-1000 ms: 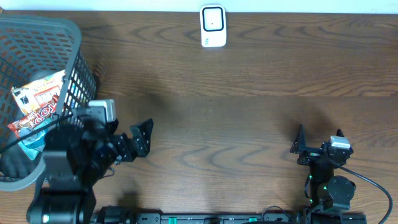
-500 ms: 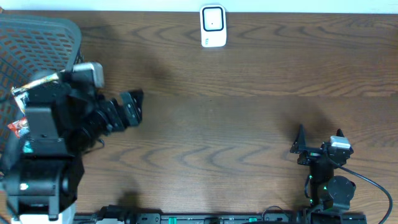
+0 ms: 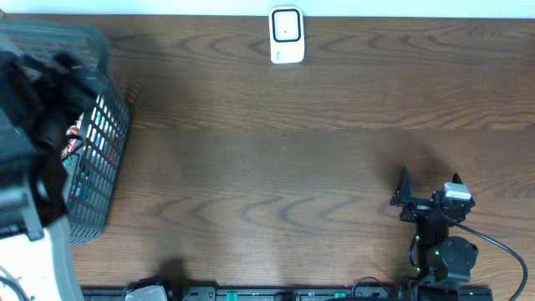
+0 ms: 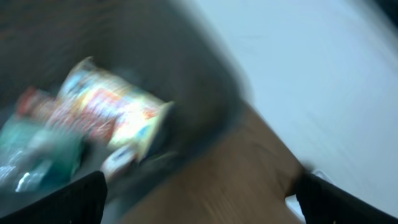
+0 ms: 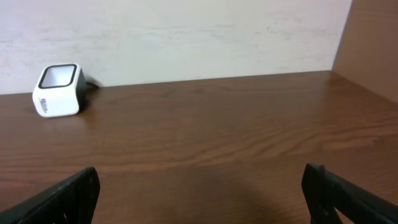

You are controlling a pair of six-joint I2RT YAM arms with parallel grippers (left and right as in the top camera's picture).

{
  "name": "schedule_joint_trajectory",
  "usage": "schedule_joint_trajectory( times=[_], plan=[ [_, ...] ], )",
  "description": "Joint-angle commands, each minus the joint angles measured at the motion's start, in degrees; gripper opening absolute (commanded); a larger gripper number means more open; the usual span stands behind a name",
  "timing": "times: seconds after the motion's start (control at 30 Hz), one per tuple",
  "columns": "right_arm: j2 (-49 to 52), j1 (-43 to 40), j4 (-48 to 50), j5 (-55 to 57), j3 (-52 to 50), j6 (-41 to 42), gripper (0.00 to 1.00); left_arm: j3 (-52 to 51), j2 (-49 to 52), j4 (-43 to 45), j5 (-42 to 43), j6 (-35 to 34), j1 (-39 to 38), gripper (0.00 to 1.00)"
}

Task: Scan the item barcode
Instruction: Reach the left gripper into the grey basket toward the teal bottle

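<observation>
L gripper (image 4: 205, 202): hanging over the basket (image 3: 100, 176) at the table's (image 3: 292, 150) L end; fingers standing wide apart, gripping nothing. Wrist view is smearing badly.
R gripper (image 3: 430, 186): sitting low near the front R edge, jaws spread wide, carrying nothing, pointing toward the far edge, well right of the scanner.
Item: snack pack (image 4: 109, 115), red/yellow/white print, lying inside the basket, overlapping a teal pack (image 4: 37, 155) beside it. Overhead, L arm is covering most of it.
Scanner (image 3: 286, 35): small white box w/ dark window, standing at the far edge, approx mid-table, well apart from the basket.
Stage (my read): reaching in for the pick; nothing lifted yet.
Risk 1: packs are overlapping, so fingers could be closing on two at once, or on the wrong one.
Risk 2: wide-open fingers could be snagging the mesh wall or rim on the way down and dragging the basket.
Risk 3: film wrapper looks slick and crinkly; a pinch on a loose corner could be slipping during the long carry across.
Risk 4: can't see where the barcode is sitting; pack could be arriving w/ code facing away from the window, so no read.
Text/brands: print on the packs is blurring too much to read; no lettering showing on the scanner.
</observation>
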Motion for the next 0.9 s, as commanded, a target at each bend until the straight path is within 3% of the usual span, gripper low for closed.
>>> schedule_joint_trajectory(
  times=[0.0,0.17,0.43,0.6,0.87],
  plan=[
    [-0.37,-0.28,-0.26,0.28,-0.07,-0.02,0.99,0.57,3.21,-4.24,-3.21,-21.0,8.04,0.98],
    [-0.37,-0.28,-0.26,0.28,-0.07,-0.02,0.99,0.57,5.9,-9.9,-2.99,-22.8,14.93,0.98],
    [-0.37,-0.28,-0.26,0.28,-0.07,-0.02,0.99,0.09,8.35,-14.03,-3.89,-20.98,16.24,0.98],
    [-0.37,-0.28,-0.28,0.28,-0.07,-0.02,0.99,0.09,11.23,-22.05,-3.85,-37.44,19.21,0.98],
    [-0.37,-0.28,-0.26,0.28,-0.07,-0.02,0.99,0.09,17.38,-24.04,-3.87,-39.58,21.88,0.98]
  ],
)
